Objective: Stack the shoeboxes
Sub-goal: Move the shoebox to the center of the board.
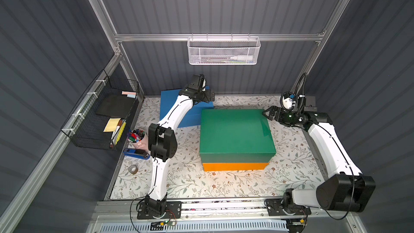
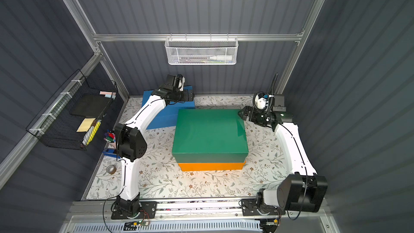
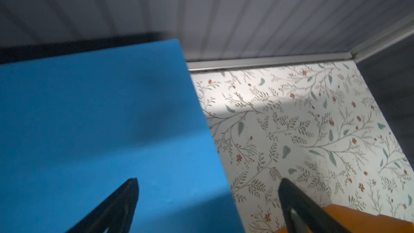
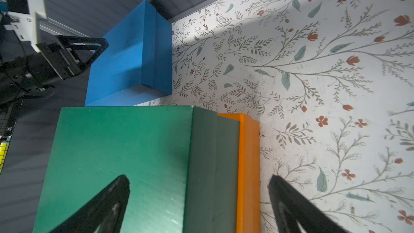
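**Two shoeboxes up, the blue one waiting**

On the floral tabletop (image 1: 224, 187), the green shoebox (image 1: 235, 131) sits squarely on the orange shoebox (image 1: 235, 166). The orange one shows mainly as a strip under the green box's near side. I reckon that is two-thirds of the stack.

The blue shoebox (image 1: 168, 99) rests on the table just behind the green box's far left corner. Whether the two touch I cannot tell. I judge it the last to go on top.

My left gripper (image 3: 208, 181) hangs over the blue box's end nearest the green box, jaws spread wide and holding nothing. In the left wrist view one finger lies over the blue lid and the other is out past its edge, over the table. To me that looks like lining up on the lid's rim.

My right gripper (image 1: 266, 113) is likewise wide apart and empty at the green box's far right corner. It is probably placed there to steady the stack or to meet the blue box.
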